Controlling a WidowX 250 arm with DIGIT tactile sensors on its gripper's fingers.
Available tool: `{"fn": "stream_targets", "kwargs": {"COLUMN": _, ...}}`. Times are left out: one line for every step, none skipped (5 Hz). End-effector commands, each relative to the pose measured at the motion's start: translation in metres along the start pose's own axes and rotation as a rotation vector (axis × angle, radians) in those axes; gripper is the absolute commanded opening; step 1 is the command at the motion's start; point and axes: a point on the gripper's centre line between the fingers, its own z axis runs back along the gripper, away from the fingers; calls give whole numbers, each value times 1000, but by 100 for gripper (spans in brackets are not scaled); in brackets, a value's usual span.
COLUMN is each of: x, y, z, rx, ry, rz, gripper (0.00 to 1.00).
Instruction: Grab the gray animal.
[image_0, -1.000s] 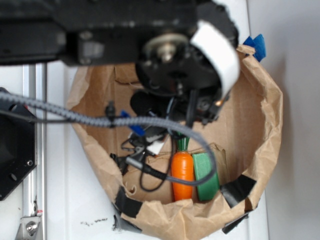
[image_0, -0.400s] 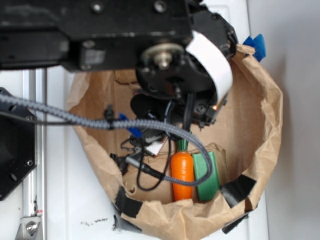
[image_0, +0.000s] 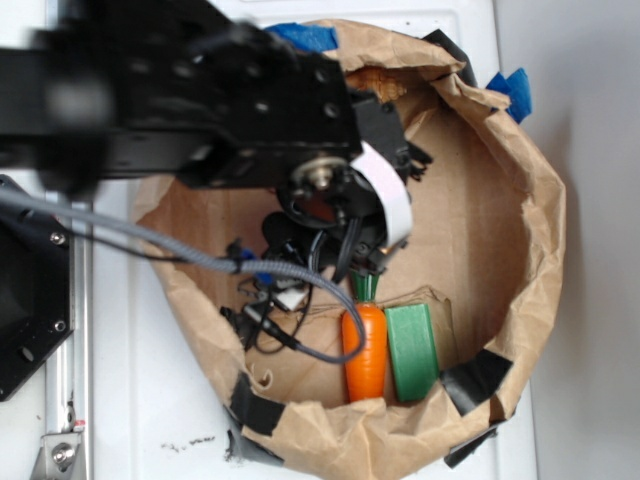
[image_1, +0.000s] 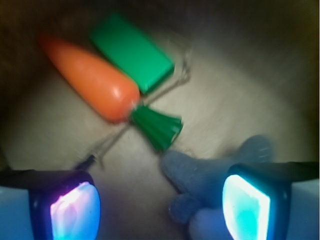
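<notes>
In the wrist view the gray animal (image_1: 200, 172) lies on the brown floor of the paper bag, low and right, its soft gray limbs reaching toward the carrot's green top. My gripper (image_1: 160, 210) is open above it. The animal sits between the glowing pads, close against the right pad (image_1: 247, 205), with a wide gap to the left pad (image_1: 75, 212). From the exterior view my black arm (image_0: 330, 185) reaches down into the bag and hides both the animal and the fingers.
An orange toy carrot (image_0: 366, 350) (image_1: 92, 80) and a green block (image_0: 411, 350) (image_1: 132, 52) lie side by side on the bag floor. The crumpled paper bag wall (image_0: 540, 220) rings the space. Cables (image_0: 290, 320) hang at the left inside.
In the exterior view the arm has shifted left and toward the near side. The bag's far rim and right inner wall now show. The carrot and green block have not moved.
</notes>
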Motion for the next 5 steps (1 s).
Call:
{"fn": "stream_targets", "kwargs": {"x": 8, "y": 29, "z": -12, "rx": -22, "ry": 9, "rz": 11, "gripper": 100}}
{"fn": "stream_targets", "kwargs": {"x": 4, "y": 41, "z": -17, "rx": -8, "ry": 31, "rz": 16, "gripper": 100}}
{"fn": "stream_targets", "kwargs": {"x": 0, "y": 39, "z": -26, "rx": 2, "ry": 67, "rz": 11, "gripper": 100}}
{"fn": "stream_targets", "kwargs": {"x": 0, "y": 35, "z": -25, "rx": 27, "ry": 59, "rz": 2, "gripper": 0}}
{"fn": "stream_targets", "kwargs": {"x": 0, "y": 34, "z": -24, "rx": 29, "ry": 57, "rz": -5, "gripper": 0}}
